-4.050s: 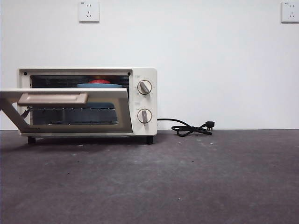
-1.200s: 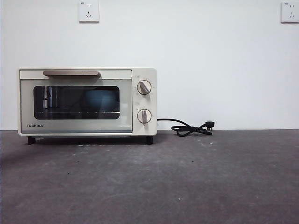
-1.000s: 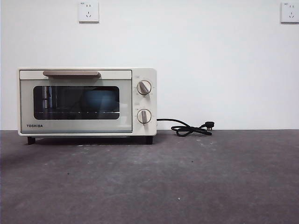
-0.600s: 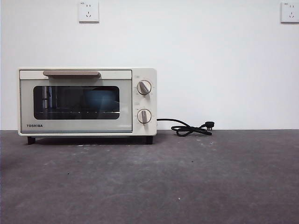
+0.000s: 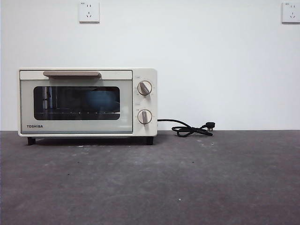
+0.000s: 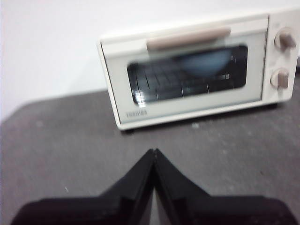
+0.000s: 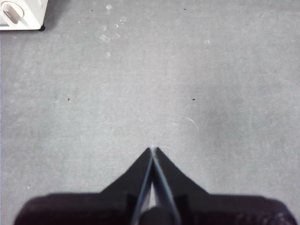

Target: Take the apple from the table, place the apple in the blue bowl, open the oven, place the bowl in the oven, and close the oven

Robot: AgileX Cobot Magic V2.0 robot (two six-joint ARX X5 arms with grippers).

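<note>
The cream-white oven (image 5: 87,102) stands at the back left of the table (image 5: 187,178) with its dark glass door closed and tan handle (image 5: 71,73) up. Behind the glass the blue bowl (image 5: 101,99) shows dimly; it also appears as a pale blue shape, the blue bowl (image 6: 205,61), in the left wrist view. The apple is hidden. My left gripper (image 6: 153,152) is shut and empty, moving above the table well in front of the oven (image 6: 197,70). My right gripper (image 7: 153,149) is shut and empty over bare table, with only the oven's corner (image 7: 21,14) in sight.
A black cord with plug (image 5: 192,129) lies on the table to the right of the oven. Two wall sockets (image 5: 89,11) sit high on the white wall. Neither arm shows in the front view.
The oven door, half open 3.3 s ago with bowl and apple visible inside, has been closed. Over the last second nothing on the table has moved, but my left gripper is moving.
</note>
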